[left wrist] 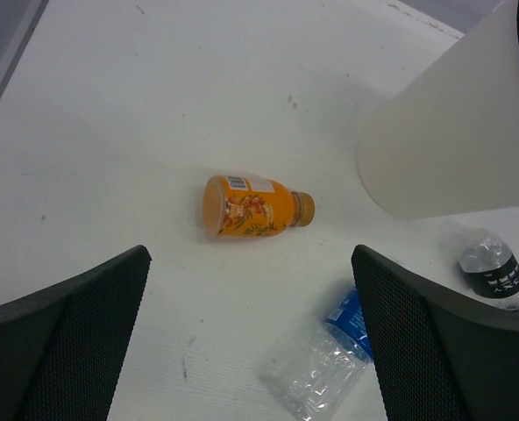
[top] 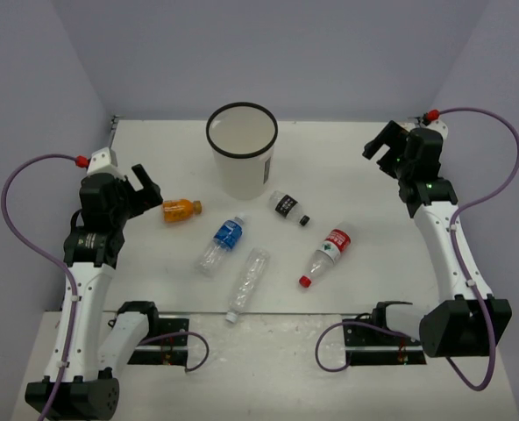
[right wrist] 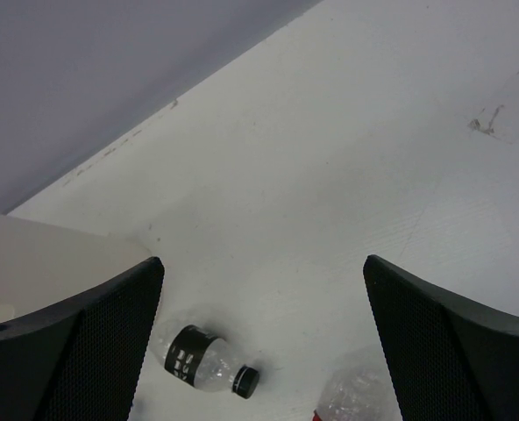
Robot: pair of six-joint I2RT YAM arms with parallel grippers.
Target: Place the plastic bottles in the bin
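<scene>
near the orange bottle [top: 181,210], the left end effector [top: 149,185] hangs open; the right end effector [top: 379,153] likewise.

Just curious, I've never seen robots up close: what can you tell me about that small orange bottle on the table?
The small orange plastic bottle has a tan screw cap and a printed label with a barcode patch. It lies on its side on the white table, its cap end nearer the white round bin, and it touches only the table. The open left gripper hovers near it.
</scene>
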